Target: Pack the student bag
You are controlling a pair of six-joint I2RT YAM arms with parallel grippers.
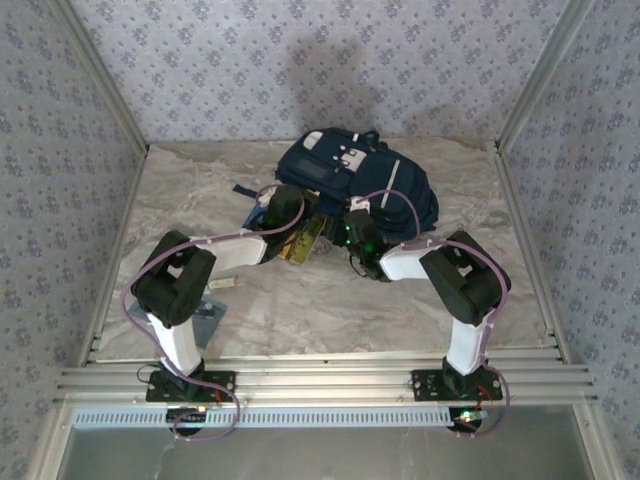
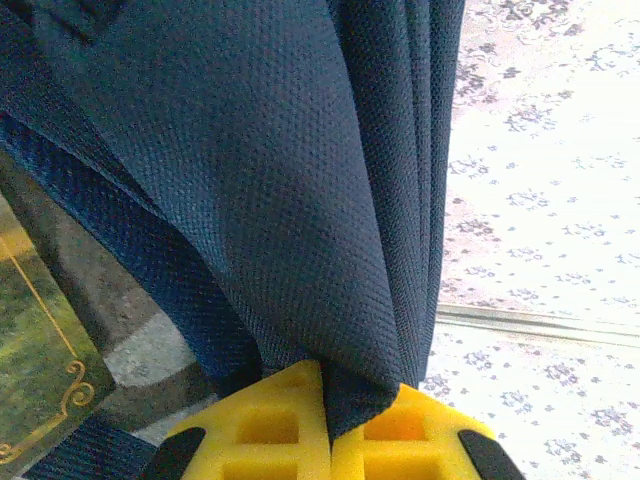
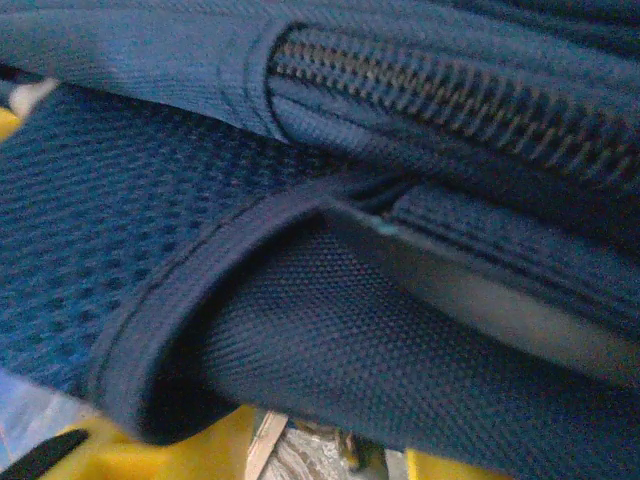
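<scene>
Top view, student bag (image 1: 355, 175): it lies at the far middle of the marble-patterned table (image 1: 300, 310). It is navy blue, with white patches and a grey panel on its upper side.
Top view, left gripper (image 1: 298, 230): it is at the near-left edge of the bag and touches it. A yellowish-green book (image 1: 306, 240) is just beside it.
Top view, right gripper (image 1: 357, 235): it is at the near edge of the bag, just right of the book. From here I cannot tell how wide its jaws stand.
Left wrist view, left gripper (image 2: 328, 405): the two yellow fingers (image 2: 265, 425) are pressed together, with a fold of navy fabric pinched between them.
Left wrist view, student bag (image 2: 280, 180): its fabric goes up from the fingers in long folds.
Left wrist view, book (image 2: 35, 370): a green cover with a gold ornament, at the lower left behind the fabric.
Left wrist view, wall (image 2: 540, 150): pale flowered paper, on the right.
Right wrist view, student bag (image 3: 300, 330): it is very near. There is mesh fabric on the left, a curved bound edge in the middle, and a zipper (image 3: 450, 100) across the upper right.
Right wrist view, right gripper (image 3: 330, 462): the yellow fingers (image 3: 215, 445) stand apart at the bottom, with the bag's edge lying over them. I cannot tell whether they grip it.
</scene>
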